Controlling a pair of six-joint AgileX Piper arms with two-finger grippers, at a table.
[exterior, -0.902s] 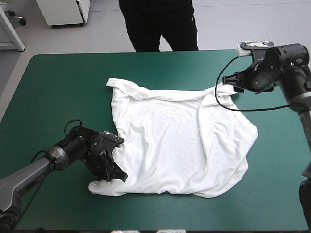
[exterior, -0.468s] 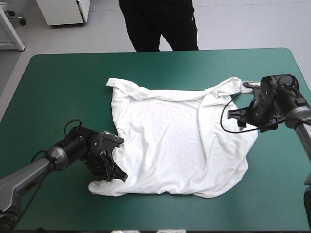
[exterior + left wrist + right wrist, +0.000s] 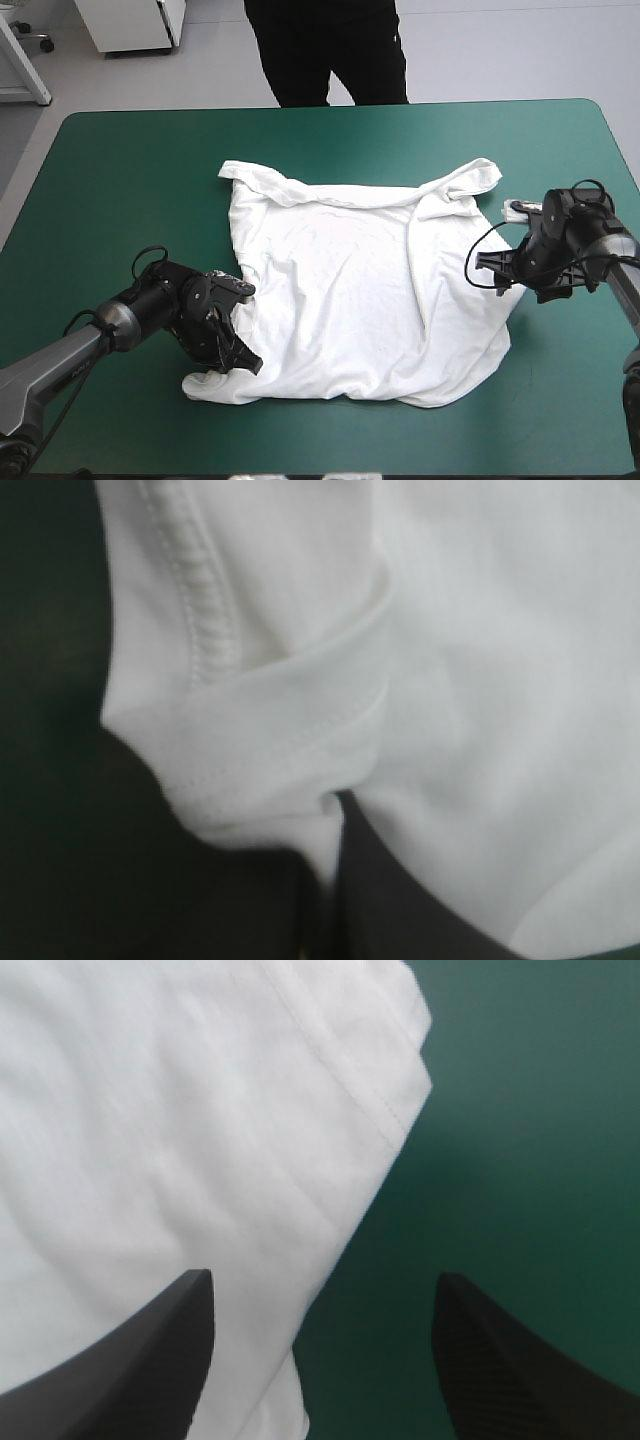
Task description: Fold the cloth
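**T-shirt spread on table; left gripper clamped, right gripper open**

We find the T-shirt (image 3: 360,290) lying spread and wrinkled at the middle of the teal-green table (image 3: 130,170), with one sleeve toward the far left and the other toward the far right. The left gripper (image 3: 232,350) sits at the T-shirt's near left corner. In its wrist view we see its black fingers (image 3: 400,910) all but closed, pinching a hemmed fold of the white cloth. The right gripper (image 3: 512,270) stands at the T-shirt's right edge. Its fingers (image 3: 150,1360) are spread well apart and grasp nothing, one over the cloth and the other over bare table.
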